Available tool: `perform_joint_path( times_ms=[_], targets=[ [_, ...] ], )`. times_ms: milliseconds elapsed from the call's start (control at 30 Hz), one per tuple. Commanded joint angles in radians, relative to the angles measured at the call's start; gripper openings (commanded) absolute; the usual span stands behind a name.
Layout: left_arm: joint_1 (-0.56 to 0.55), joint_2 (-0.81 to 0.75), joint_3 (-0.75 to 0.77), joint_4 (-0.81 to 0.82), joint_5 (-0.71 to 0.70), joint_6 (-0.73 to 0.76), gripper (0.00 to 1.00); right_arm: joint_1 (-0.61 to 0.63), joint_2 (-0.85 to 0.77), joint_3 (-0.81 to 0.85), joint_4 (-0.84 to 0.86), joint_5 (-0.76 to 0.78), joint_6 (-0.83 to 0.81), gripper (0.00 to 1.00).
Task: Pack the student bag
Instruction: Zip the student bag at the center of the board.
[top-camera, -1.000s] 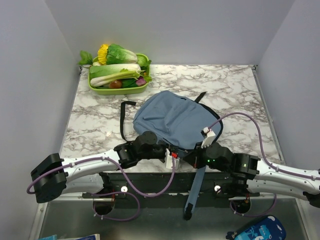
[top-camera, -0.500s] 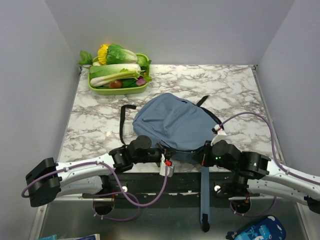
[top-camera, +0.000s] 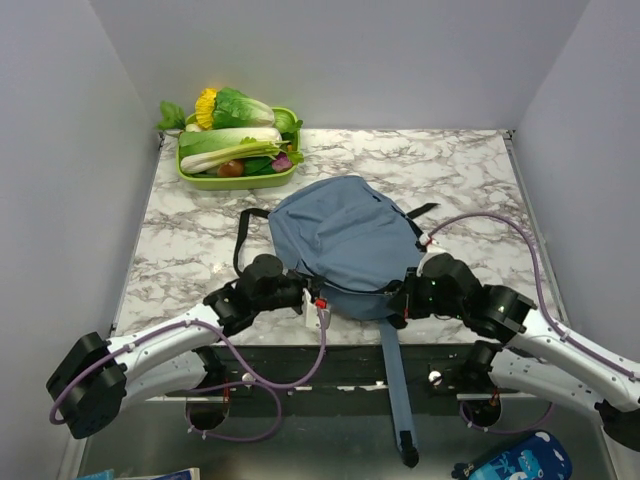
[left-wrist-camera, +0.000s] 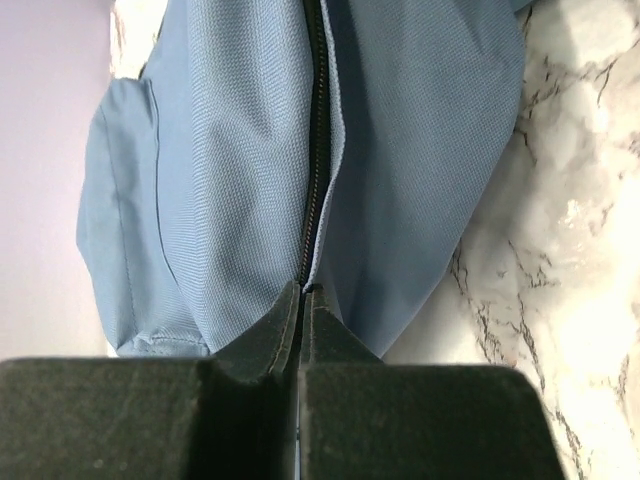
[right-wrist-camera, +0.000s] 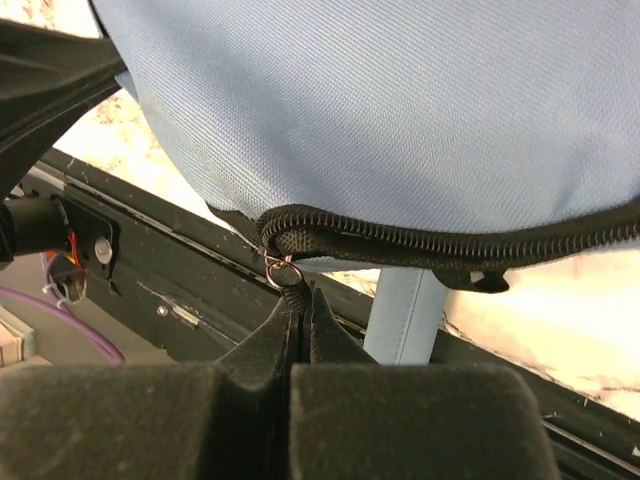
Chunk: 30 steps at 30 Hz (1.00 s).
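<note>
The student bag (top-camera: 340, 235), a soft dusty-blue backpack, lies in the middle of the marble table. My left gripper (top-camera: 318, 303) sits at its near-left edge. In the left wrist view the left gripper (left-wrist-camera: 303, 290) is shut, pinching the blue fabric (left-wrist-camera: 240, 160) right at the end of the black zipper (left-wrist-camera: 317, 120). My right gripper (top-camera: 402, 300) is at the bag's near-right edge. Seen from the right wrist, this right gripper (right-wrist-camera: 300, 292) is shut on the zipper's black pull tab, just below a small metal ring (right-wrist-camera: 283, 270). The zipper (right-wrist-camera: 450, 240) looks closed along that side.
A green tray (top-camera: 200, 182) of vegetables stands at the far left corner. A black strap (top-camera: 243, 235) lies left of the bag, and a blue strap (top-camera: 395, 390) hangs over the table's near edge. A dark-blue printed pouch (top-camera: 515, 460) lies below at the lower right.
Both arms have reached further over the table and the bag has turned slightly. The left jaws have closed onto the fabric.
</note>
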Motion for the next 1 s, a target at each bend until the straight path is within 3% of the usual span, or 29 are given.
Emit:
perform_joint_path(
  times_ms=[0,33,67,133,267,433,767,967],
  targets=[
    [0.071,0.032,0.002,-0.218,-0.118,0.033,0.17,-0.026,0.048,0.036,0.021,-0.085,-0.105,0.01],
    [0.062,0.027,0.028,-0.245,-0.105,0.004,0.32,-0.026,0.062,0.031,0.045,-0.114,-0.103,0.0],
    [0.05,0.017,0.1,-0.268,-0.095,-0.031,0.37,-0.026,0.088,0.028,0.102,-0.159,-0.103,0.01],
    [-0.005,0.012,0.174,-0.321,-0.063,-0.159,0.59,-0.026,0.111,0.019,0.148,-0.199,-0.096,0.0],
    [-0.107,0.039,0.352,-0.361,0.008,-0.326,0.6,-0.026,0.147,0.034,0.231,-0.263,-0.09,0.01],
    [-0.164,0.093,0.345,-0.209,0.021,-0.49,0.6,-0.026,0.15,0.037,0.244,-0.273,-0.088,0.01],
    [-0.26,0.202,0.22,0.013,-0.105,-0.416,0.67,-0.026,0.062,-0.036,0.242,-0.277,-0.053,0.01],
    [-0.27,0.234,0.248,0.122,-0.222,-0.467,0.64,-0.026,0.055,-0.079,0.286,-0.319,-0.034,0.01]
  ],
)
